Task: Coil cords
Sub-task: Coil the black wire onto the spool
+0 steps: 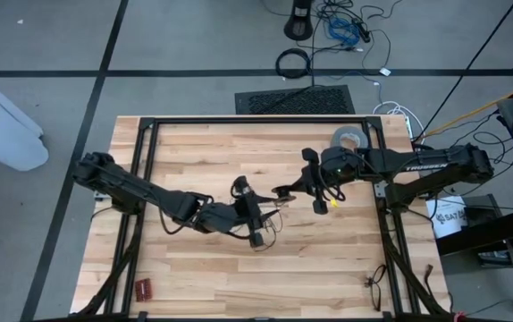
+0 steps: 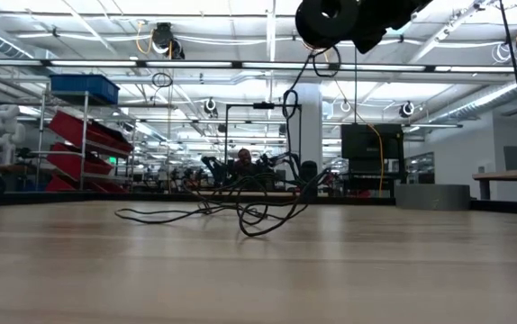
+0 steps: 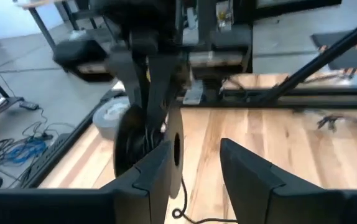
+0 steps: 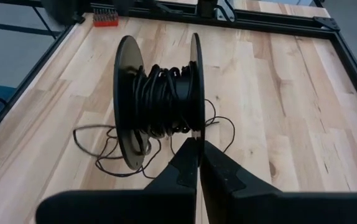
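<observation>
Two dark fingers of the right gripper (image 4: 198,163) are closest, and they are pressed tight together on the thin edge of one round side of a black spool (image 4: 157,99). They hold the spool up in the air over the wooden table (image 4: 278,93). It is turned on its side, so its two round plates stand up straight and its middle runs level with the table. Part of the thin black cord (image 4: 104,146) is wound around the middle of the spool. The rest hangs down and lies in loose, messy loops on the table, right under the spool and a little to one side of it. From the low camera, the loops look like a small flat tangle on the wood. The left gripper (image 3: 195,155) is high over the middle of the table. It faces the spool with its fingers spread apart and nothing between them. I think the left gripper is nearer to the loose loops, so it is the one that can pick up the cord and feed it to the spool. No box or bin holds any cord. A grey tape roll (image 1: 348,139) sits at the far edge, well away.
</observation>
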Motion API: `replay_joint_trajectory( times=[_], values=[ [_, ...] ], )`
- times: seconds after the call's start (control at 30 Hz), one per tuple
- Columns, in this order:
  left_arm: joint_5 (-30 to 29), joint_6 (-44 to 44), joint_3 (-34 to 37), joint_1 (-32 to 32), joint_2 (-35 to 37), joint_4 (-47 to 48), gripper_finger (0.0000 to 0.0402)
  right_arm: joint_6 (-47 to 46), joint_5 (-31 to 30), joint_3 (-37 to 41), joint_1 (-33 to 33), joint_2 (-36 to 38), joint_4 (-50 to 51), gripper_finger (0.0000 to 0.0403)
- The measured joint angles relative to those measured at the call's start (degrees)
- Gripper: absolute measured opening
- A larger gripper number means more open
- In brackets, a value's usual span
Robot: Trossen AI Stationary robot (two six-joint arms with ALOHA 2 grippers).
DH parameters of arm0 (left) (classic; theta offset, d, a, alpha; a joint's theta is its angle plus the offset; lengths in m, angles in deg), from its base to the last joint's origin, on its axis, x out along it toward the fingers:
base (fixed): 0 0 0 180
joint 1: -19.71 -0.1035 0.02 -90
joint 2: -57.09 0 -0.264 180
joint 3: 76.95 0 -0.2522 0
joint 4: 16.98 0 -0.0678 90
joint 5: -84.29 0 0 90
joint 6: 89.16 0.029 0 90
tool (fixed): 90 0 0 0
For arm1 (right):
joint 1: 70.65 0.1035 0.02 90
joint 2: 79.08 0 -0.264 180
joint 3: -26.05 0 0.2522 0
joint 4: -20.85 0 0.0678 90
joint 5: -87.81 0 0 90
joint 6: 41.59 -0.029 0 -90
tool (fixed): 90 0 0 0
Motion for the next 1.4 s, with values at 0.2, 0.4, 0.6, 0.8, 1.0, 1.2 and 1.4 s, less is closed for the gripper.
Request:
replay_joint_trajectory(
  times=[0.2, 0.4, 0.6, 0.8, 1.0, 1.2, 1.4],
  values=[
    [-4.8, -1.8, 0.0, 0.7, 1.7, 4.5, 0.0141, 0.0, 0.1, 0.0, 0.0, 0.0, 0.2, 0.0000],
    [-0.1, -4.8, 0.0, -1.4, 0.8, 5.0, 0.0141, 0.2, 0.0, 0.0, 0.0, 0.0, -0.2, 0.0000],
    [2.3, -5.1, 0.0, -3.3, -1.1, 3.7, 0.0141, 0.2, -0.1, 0.0, 0.0, 0.0, -0.3, 0.0000],
    [2.5, -4.6, 0.0, -3.3, -1.8, 1.5, 0.0141, 0.2, -0.1, 0.0, 0.0, 0.0, -0.2, 0.0000],
    [2.4, -4.7, 0.0, -3.4, -1.8, 1.6, 0.0109, 0.6, -0.2, 0.0, 0.0, 0.0, -0.5, 0.0000],
    [2.4, -4.5, 0.0, -3.5, -1.8, 1.7, 0.0014, 0.6, -0.2, 0.0, 0.0, 0.0, -0.7, 0.0000],
    [2.0, -4.4, 0.0, -3.7, -1.8, 1.7, 0.0008, 0.3, -0.4, 0.0, 0.0, 0.0, -1.8, 0.0000]
  ],
)
